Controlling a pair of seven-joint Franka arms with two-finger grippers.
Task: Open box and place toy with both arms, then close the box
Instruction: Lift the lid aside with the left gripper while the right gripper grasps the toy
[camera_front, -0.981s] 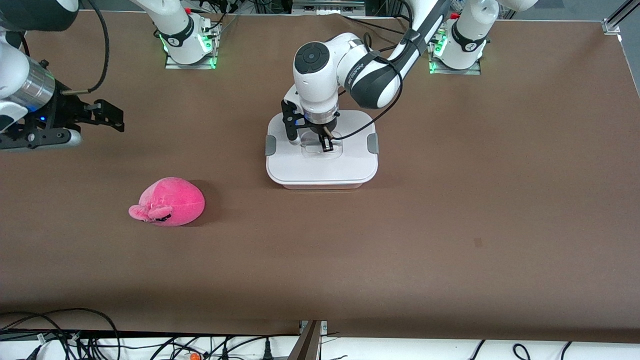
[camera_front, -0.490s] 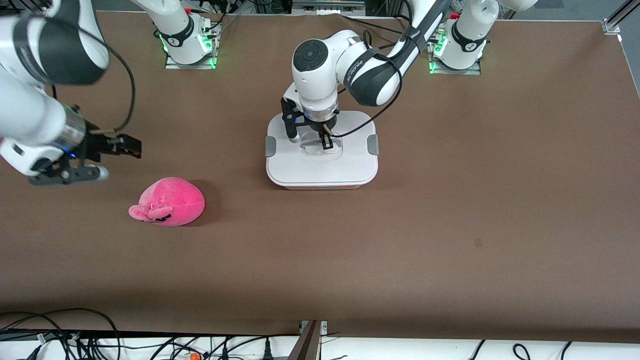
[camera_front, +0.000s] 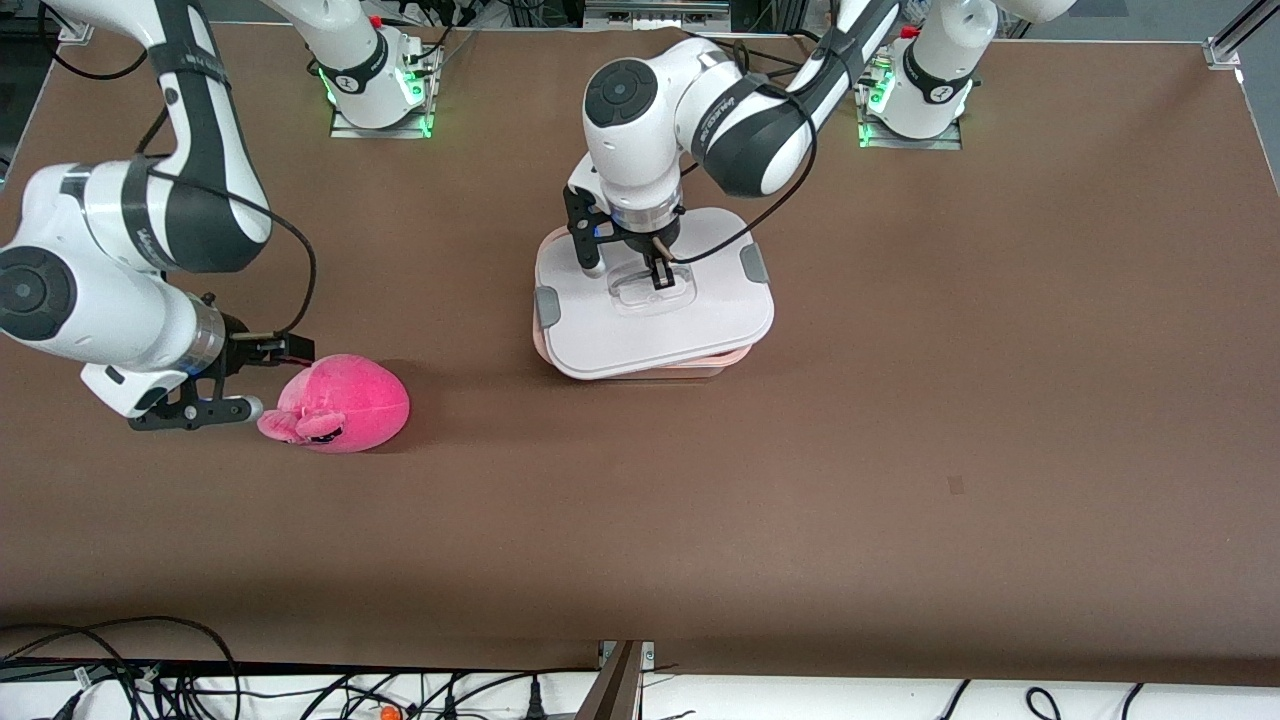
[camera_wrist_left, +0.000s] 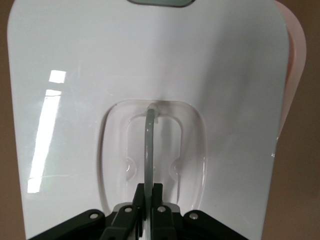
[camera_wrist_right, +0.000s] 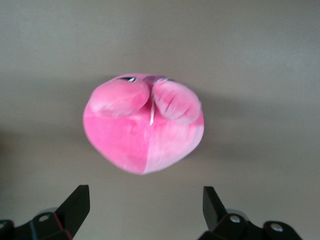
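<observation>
One pale pink translucent plastic box (camera_front: 700, 362) near the surface (camera_front: 900, 400) centre; one white lid (camera_front: 655, 310) with two grey clips, skewed, handle (camera_wrist_left: 148, 145) clamped by left end effector (camera_front: 657, 278). One hot-pink plush toy (camera_front: 340, 403) toward the right arm's end, just beside right end effector (camera_front: 262, 378), fully spread, empty.

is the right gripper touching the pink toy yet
Apart. The right wrist view shows the right gripper open, bare table between its fingers and the toy.
</observation>
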